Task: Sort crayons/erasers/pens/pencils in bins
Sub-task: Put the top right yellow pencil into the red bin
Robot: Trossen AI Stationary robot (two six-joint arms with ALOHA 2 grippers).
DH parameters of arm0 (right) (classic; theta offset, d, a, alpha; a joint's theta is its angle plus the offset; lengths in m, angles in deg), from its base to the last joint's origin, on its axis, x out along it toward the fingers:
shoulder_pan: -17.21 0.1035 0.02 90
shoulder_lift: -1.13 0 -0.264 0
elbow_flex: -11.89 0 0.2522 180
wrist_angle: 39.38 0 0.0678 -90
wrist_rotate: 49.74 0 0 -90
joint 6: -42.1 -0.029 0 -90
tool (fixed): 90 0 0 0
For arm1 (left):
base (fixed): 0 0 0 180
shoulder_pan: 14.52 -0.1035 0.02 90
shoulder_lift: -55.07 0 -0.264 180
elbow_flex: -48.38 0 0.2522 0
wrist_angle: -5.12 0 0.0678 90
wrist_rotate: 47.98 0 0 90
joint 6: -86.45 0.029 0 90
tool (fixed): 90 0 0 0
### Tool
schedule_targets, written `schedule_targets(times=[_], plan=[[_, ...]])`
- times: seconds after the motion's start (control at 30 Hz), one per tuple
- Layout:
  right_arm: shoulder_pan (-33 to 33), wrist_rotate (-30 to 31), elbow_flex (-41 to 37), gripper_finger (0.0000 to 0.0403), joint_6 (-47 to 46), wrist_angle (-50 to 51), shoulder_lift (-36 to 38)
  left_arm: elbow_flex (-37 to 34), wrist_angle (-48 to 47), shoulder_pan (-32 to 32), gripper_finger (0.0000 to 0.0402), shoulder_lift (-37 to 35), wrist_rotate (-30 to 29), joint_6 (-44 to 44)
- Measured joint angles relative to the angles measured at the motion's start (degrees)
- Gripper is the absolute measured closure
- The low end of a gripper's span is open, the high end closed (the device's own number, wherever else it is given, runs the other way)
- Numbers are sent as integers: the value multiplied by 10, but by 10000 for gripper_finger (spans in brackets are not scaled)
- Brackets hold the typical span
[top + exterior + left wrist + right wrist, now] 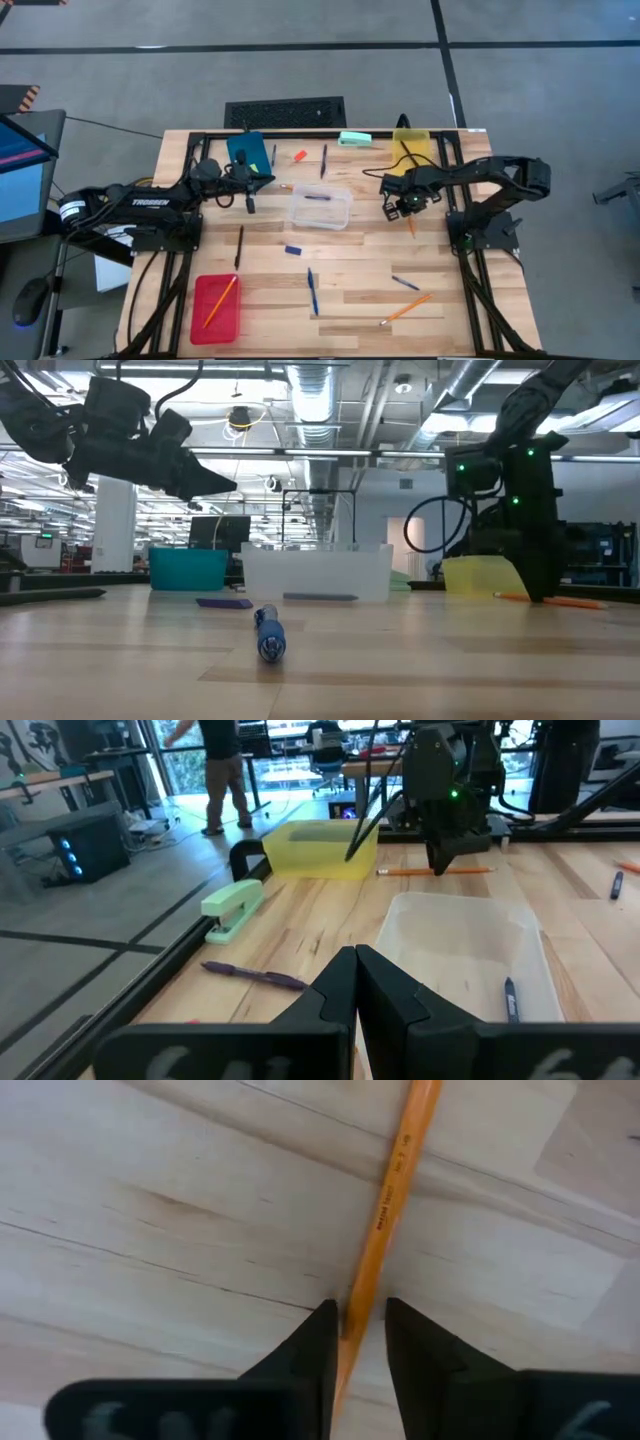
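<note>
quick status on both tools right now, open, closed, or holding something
Left tool: closed, holding nothing, raised above the table near the blue bin.
Right tool: closing on an orange pencil lying on the table.

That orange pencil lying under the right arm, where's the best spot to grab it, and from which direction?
Probably across the shaft, coming straight down from above. The pencil lies flat on the table, so only its thin sides are free to pinch. The right gripper is already placed that way, one finger on each side of the shaft, near the middle.
</note>
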State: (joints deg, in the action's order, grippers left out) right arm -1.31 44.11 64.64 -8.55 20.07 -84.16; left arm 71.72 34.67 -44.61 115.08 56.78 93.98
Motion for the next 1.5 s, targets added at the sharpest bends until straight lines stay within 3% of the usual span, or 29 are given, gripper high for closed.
schedule_targets(times=[0.3, 0.63, 0.83, 1.1, 1.33, 1.5], plan=[[0, -1, 0, 354, 17, -6, -18, 0, -2, 0, 401, 0, 11, 1], [0, -16, -4, 372, 56, -20, 34, 0, -1, 0, 401, 0, 12, -14], [7, -14, -4, 373, 67, -44, 75, 0, 7, 0, 401, 0, 8, -72], [37, 9, -3, 374, 134, -224, 120, 22, 7, 0, 387, 0, 32, -183], [49, 15, -3, 372, 200, -455, 118, 63, 8, 0, 330, 0, 83, -303], [56, 11, -3, 375, 247, -625, 118, 95, 11, 7, 296, 4, 77, -333]])
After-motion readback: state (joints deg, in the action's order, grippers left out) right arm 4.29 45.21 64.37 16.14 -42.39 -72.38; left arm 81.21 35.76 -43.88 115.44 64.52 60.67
